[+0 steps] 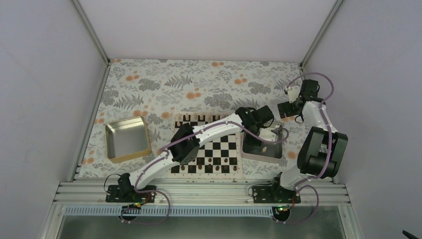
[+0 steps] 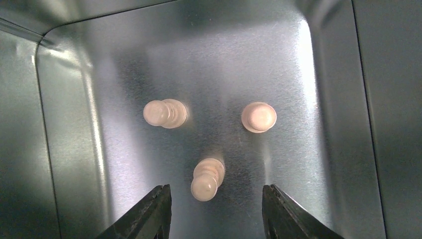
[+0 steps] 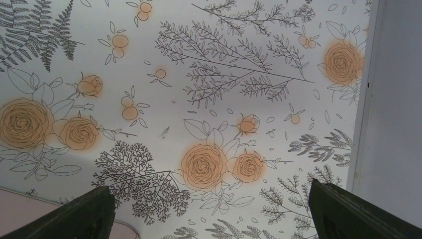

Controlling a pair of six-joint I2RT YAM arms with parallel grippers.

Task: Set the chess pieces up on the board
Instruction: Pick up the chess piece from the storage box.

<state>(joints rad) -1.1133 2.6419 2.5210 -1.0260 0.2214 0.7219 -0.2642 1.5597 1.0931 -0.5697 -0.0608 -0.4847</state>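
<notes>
Left gripper (image 2: 217, 219), fingers spread, hangs over your three chess pieces (image 2: 259, 117): pale tan, round-topped, set apart from one another on the steel tray (image 2: 323, 99) floor, just right of the board (image 1: 224, 149). Right gripper (image 3: 211, 219) gapes wide over floral tablecloth (image 3: 199, 74).

steel trays (image 1: 127, 139): 2 | board (image 1: 225, 147): 1 | chess pieces (image 2: 259, 117) inside one: 3

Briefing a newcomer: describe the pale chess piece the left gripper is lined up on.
Find the square steel tray right of the checkered chessboard; three pale tan wooden pieces sit inside. It is the one framed by the open left gripper; the other two sit beyond its fingertips.
</notes>
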